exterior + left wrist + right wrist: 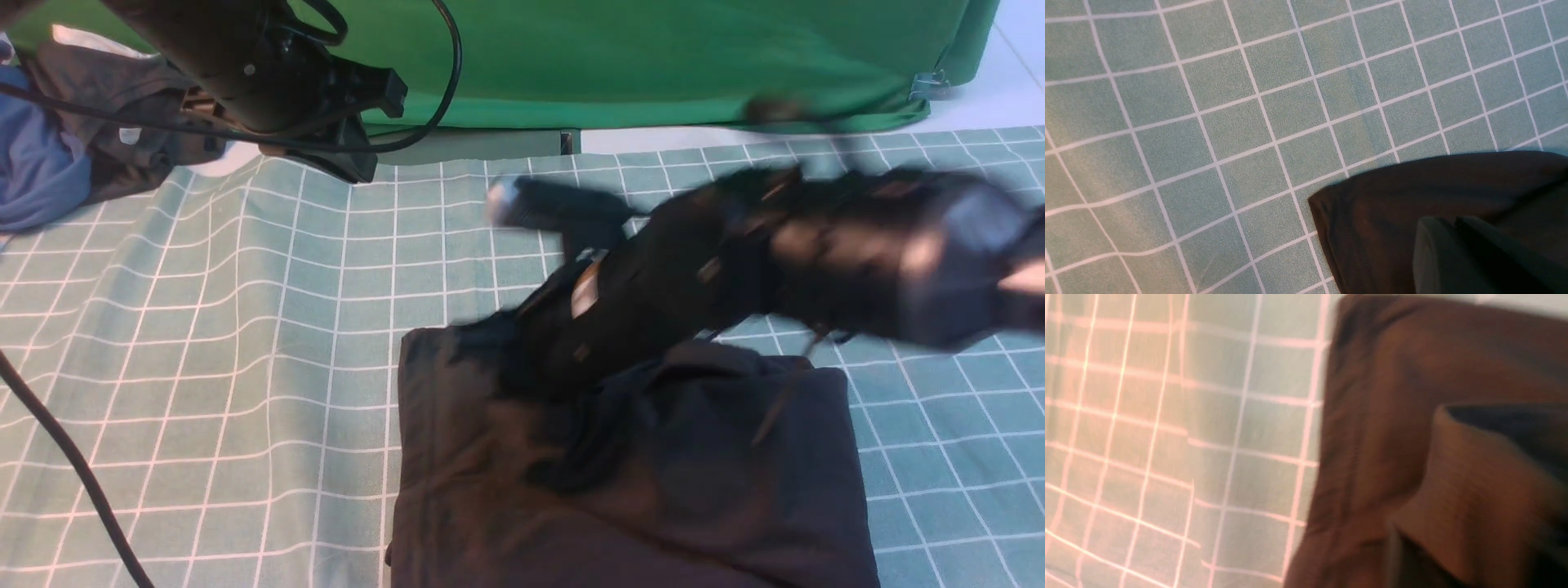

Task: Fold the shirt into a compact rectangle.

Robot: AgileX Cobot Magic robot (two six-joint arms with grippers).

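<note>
The black shirt (637, 474) lies folded into a thick block on the checked tablecloth, near the front middle. My right arm reaches in from the right, motion-blurred, and its gripper (514, 359) is down at the far left part of the shirt. The right wrist view shows the tablecloth on the left and blurred shirt cloth (1372, 416) on the right, and its jaws cannot be made out. My left gripper (355, 159) hangs raised over the far left of the table, well clear of the shirt. In the left wrist view its fingers (1437, 245) are pressed together with nothing between them, above a corner of the shirt (1372, 212).
A dark grey garment (106, 98) and a blue garment (33, 163) are piled at the far left corner. A green cloth (653, 57) hangs along the back edge. A black cable (73, 474) crosses the tablecloth (204, 327) at the near left.
</note>
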